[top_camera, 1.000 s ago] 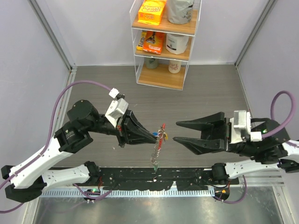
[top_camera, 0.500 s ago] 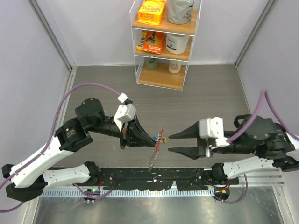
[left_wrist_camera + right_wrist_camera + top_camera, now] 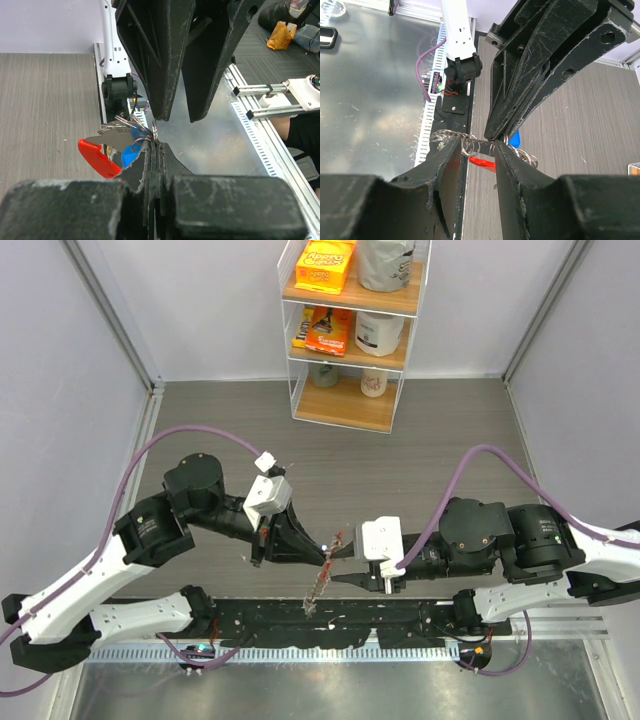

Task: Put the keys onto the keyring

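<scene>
My left gripper (image 3: 325, 548) is shut on a ring of the keyring (image 3: 320, 585), whose silvery chain hangs below it above the table's near edge. In the left wrist view the left gripper (image 3: 156, 146) pinches a thin ring, with the red piece (image 3: 94, 154) and a blue key head (image 3: 131, 153) just to its left. My right gripper (image 3: 340, 568) is open and meets it tip to tip. In the right wrist view the right gripper (image 3: 476, 145) straddles the chain of rings (image 3: 470, 145), with the red piece (image 3: 481, 161) and the blue head (image 3: 514, 138) behind. No yellow or green key shows.
A clear shelf rack (image 3: 350, 330) with boxes and jars stands at the back centre. A black mounting rail (image 3: 330, 625) and a metal sheet (image 3: 330, 690) run along the near edge. Grey walls close in on both sides.
My right arm has swung left and narrowed its fingers, so its tips now straddle the chain. My left gripper has moved slightly down with the keyring still in it.
</scene>
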